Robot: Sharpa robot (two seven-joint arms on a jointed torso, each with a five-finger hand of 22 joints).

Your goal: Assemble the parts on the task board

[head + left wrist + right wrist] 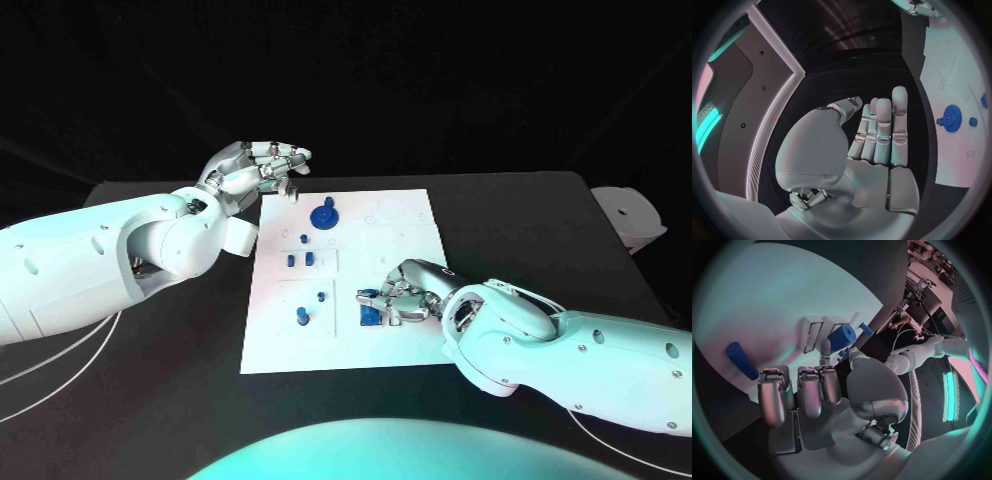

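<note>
A short blue cylinder (842,336) is seen at the fingertips of the right hand (407,293), over the task board (411,225); a firm grip cannot be confirmed. Its long axis runs front to back. The left hand (257,167) is held empty, fingers straight and together, beyond the board's far left corner.

The board (411,340) lies mid-table (577,215), with a gear (325,215) at its far left, small parts (300,260) down its left side, the right hand (407,292) over its near middle beside a part (371,316), and the left hand (260,168) beyond its far left corner.
</note>
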